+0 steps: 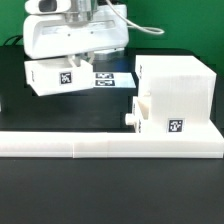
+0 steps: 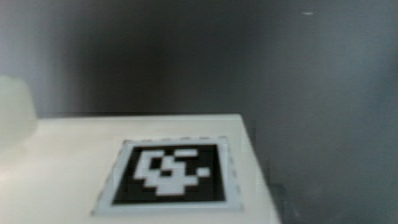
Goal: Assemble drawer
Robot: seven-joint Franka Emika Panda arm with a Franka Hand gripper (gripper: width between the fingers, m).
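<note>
On the exterior view's left, a white tagged box (image 1: 60, 76) hung tilted above the dark tabletop (image 1: 100, 190), clamped in the claw (image 1: 78, 58). The marker board (image 1: 110, 77) lay just beside. Rightward, the drawer (image 1: 158, 118) with its knob (image 1: 130, 118) sat in the tall housing (image 1: 180, 80), against a white rail (image 1: 110, 145).

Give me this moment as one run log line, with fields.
tool: above drawer, grip clamped on it | drawer: tilted, beside marker board | housing: exterior view's right
</note>
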